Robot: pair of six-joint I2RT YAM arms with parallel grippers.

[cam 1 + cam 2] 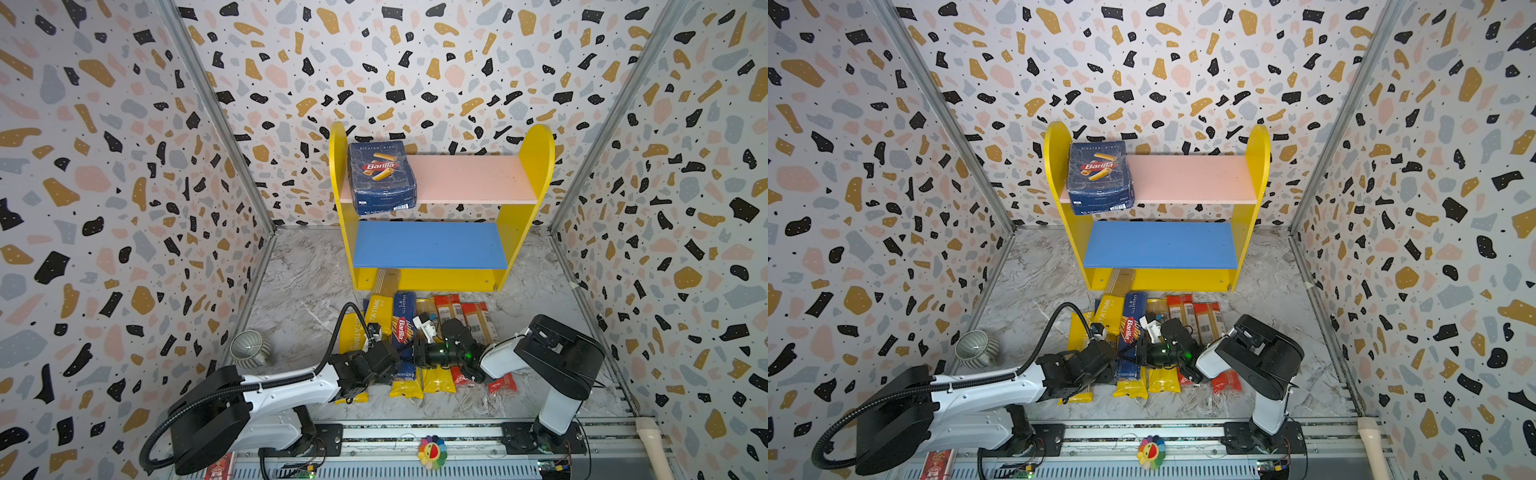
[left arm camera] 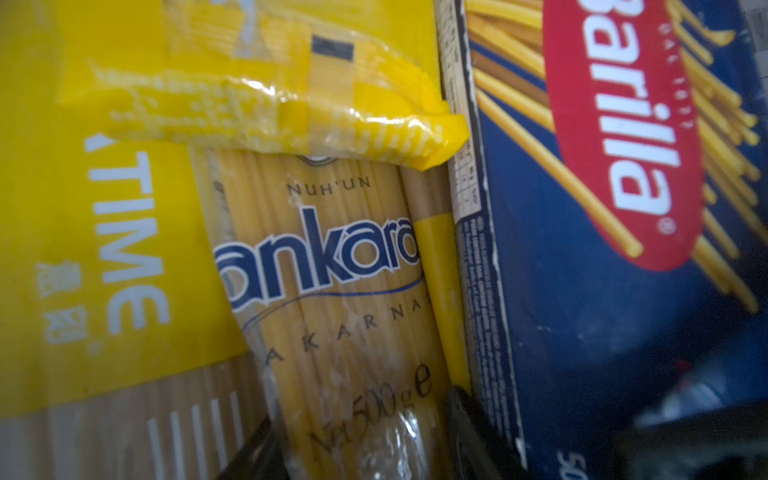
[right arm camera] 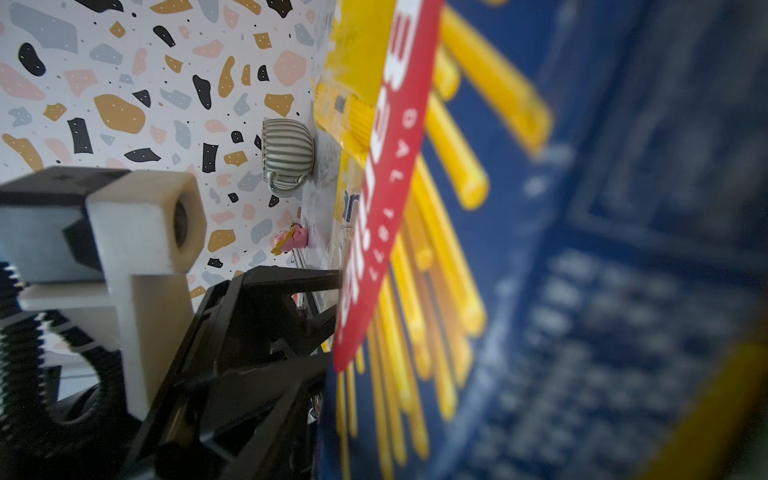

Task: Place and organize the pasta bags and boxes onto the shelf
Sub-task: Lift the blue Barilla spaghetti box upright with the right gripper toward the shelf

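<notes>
A wide Barilla box (image 1: pixel 380 176) stands at the left end of the shelf's (image 1: pixel 536 158) pink upper board; the blue lower board (image 1: pixel 428 245) is bare. The narrow Barilla box (image 1: pixel 404 320) lies on the floor amid a row of bags: PASTATIME (image 1: pixel 376 309), red-orange ended (image 1: pixel 461 316). In the left wrist view the left gripper (image 2: pixel 365 449) straddles the ankara bag (image 2: pixel 332 270), a finger (image 2: pixel 469 432) tight on either side. My right gripper (image 1: pixel 415 353) reaches left over the narrow box (image 3: pixel 498 291), which fills the right half of its wrist view; its fingertips are hidden.
A striped grey cup (image 1: pixel 249 347) stands by the left wall. Patterned walls close in on three sides. The arm rail (image 1: pixel 415 432) runs along the front with a flower toy (image 1: pixel 432 451). A tan packet (image 1: pixel 386 280) pokes under the shelf.
</notes>
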